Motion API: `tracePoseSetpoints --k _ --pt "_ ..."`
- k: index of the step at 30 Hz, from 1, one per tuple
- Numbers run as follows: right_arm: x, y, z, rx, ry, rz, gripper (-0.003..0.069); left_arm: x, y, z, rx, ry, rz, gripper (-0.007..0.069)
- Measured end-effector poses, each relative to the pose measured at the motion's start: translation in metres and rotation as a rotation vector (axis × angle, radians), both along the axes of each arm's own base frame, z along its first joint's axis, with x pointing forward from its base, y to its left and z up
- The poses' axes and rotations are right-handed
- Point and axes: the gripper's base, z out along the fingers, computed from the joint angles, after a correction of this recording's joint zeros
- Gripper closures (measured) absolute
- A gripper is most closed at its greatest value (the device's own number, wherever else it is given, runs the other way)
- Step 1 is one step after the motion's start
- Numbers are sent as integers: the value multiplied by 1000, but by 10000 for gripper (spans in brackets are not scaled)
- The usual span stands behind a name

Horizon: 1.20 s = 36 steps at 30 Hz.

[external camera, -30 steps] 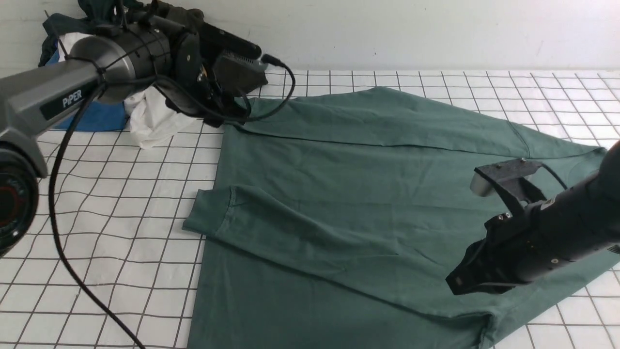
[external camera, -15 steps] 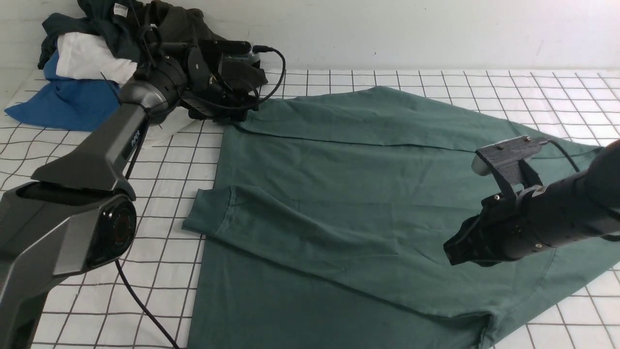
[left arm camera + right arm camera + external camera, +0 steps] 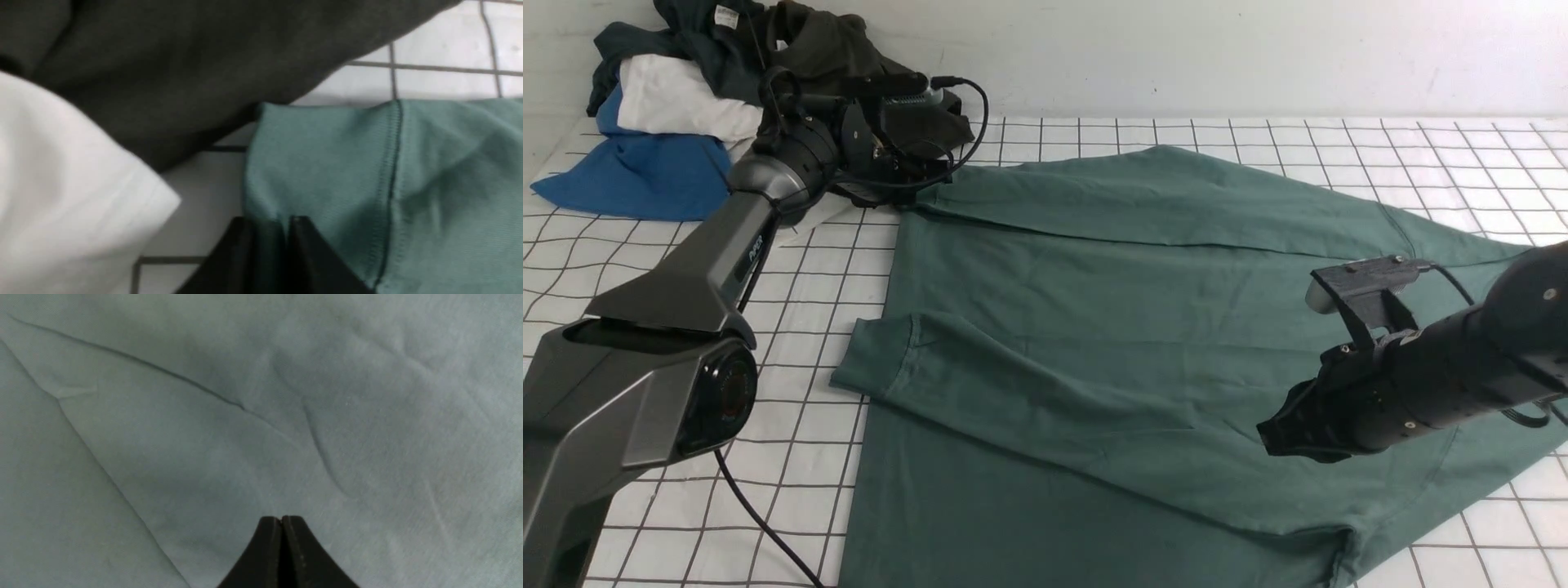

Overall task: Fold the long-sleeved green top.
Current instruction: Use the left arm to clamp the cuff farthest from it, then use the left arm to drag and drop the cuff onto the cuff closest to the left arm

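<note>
Item: green long-sleeved top (image 3: 1111,327), spread on your gridded table (image 3: 768,327). Left gripper (image 3: 271,223): closing on its far hemmed corner. Right gripper (image 3: 281,519): closed, empty, above the cloth. Step: grasp being made, I judge. Next you lift and carry that corner inward.

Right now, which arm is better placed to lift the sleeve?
Left. The left gripper is closing on the cuff of the top at its far corner; the right gripper hangs shut and empty above the cloth.

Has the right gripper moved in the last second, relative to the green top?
Yes. The right gripper, jaws shut, drifted slightly left and up in the front view, toward the green top's folded cuff.
</note>
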Motion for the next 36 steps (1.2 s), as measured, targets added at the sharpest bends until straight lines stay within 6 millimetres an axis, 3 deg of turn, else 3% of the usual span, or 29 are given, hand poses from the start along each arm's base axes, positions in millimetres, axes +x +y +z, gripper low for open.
tracePoseSetpoints --k 3,7,9,11,15,16,17,19,22,23,24,25,27,28,29,30,31,35,36 --pt "-1 0 0 -2 7 19 674 0 -1 7 28 -14 -38 601" --pt "-3 1 -1 -3 16 37 674 -6 -1 33 62 1 -82 601" --pt "-3 1 2 0 8 40 674 -20 -1 70 62 61 -115 601" --pt "-4 1 6 1 -3 43 674 -29 -2 90 65 80 -137 601" --pt "-12 -3 30 -20 -91 77 674 -66 -9 165 105 83 -239 601" --pt "-12 -3 32 -21 -97 79 674 -65 -10 163 106 90 -242 601" --pt "-17 -5 44 -29 -137 93 674 -81 -14 183 107 92 -265 601" --pt "-20 -7 51 -35 -163 102 674 -93 -17 195 114 97 -283 601" --pt "-31 -10 71 -48 -221 125 674 -135 -29 177 148 280 -352 601" --pt "-32 -10 72 -47 -223 124 674 -138 -30 175 151 293 -356 601" --pt "-35 -11 78 -46 -243 127 674 -163 -33 146 180 430 -384 601" --pt "-37 -12 81 -44 -251 126 674 -171 -34 134 188 471 -391 601" --pt "-39 -12 85 -39 -265 125 674 -194 -32 92 213 573 -392 601" --pt "-39 -12 85 -38 -266 124 674 -194 -33 93 213 562 -389 601" --pt "-40 -12 87 -26 -269 120 674 -205 -28 65 226 595 -363 600" --pt "-40 -12 87 -25 -269 119 674 -205 -28 62 228 598 -355 600" --pt "-40 -11 88 -17 -266 115 674 -211 -24 46 240 605 -326 596" --pt "-41 -10 88 -5 -256 113 674 -213 -21 42 263 596 -307 567" --pt "-42 -10 87 -2 -246 119 674 -213 -19 46 282 578 -309 519"
